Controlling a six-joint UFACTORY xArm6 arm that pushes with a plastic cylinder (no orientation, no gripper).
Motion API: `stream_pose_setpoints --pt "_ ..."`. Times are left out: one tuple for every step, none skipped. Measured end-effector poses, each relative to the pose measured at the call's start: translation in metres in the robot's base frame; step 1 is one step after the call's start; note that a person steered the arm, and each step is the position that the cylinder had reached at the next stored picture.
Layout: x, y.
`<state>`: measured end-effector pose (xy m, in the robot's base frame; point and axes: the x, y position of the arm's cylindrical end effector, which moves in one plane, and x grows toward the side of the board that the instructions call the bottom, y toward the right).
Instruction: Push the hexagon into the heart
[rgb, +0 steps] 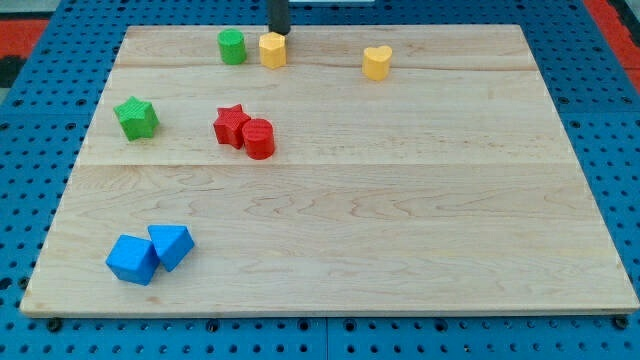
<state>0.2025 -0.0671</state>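
My tip (278, 32) at frame's top centre, just behind yellow hexagon (273, 49), touching or nearly so. No pincer on rod, so no pincer state to tell. Yellow hexagon on bench (400, 200) near top edge, green cylinder (232, 46) just beside it on left. Yellow heart (377, 62) well apart to right, same row. Green star (137, 117) at left. Red star (231, 125) touching red cylinder (259, 138), centre-left. Two blue blocks, (132, 259) and (171, 246), touching, lower left.

Pale matt wooden board (400, 200) with visible grain, ridged matt plastic-looking yellow hexagon (273, 49), yellow heart (377, 62)
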Motion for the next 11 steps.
stream_pose_setpoints --pt "0.016 0.0" --pt "0.008 0.006" --pt "-0.003 -0.016" --pt "0.04 -0.037" --pt "0.044 -0.035" --pt "0.051 -0.038" --pt "0.058 -0.043" --pt "0.058 -0.034" --pt "0.051 0.012" --pt "0.06 0.063" --pt "0.031 0.061"
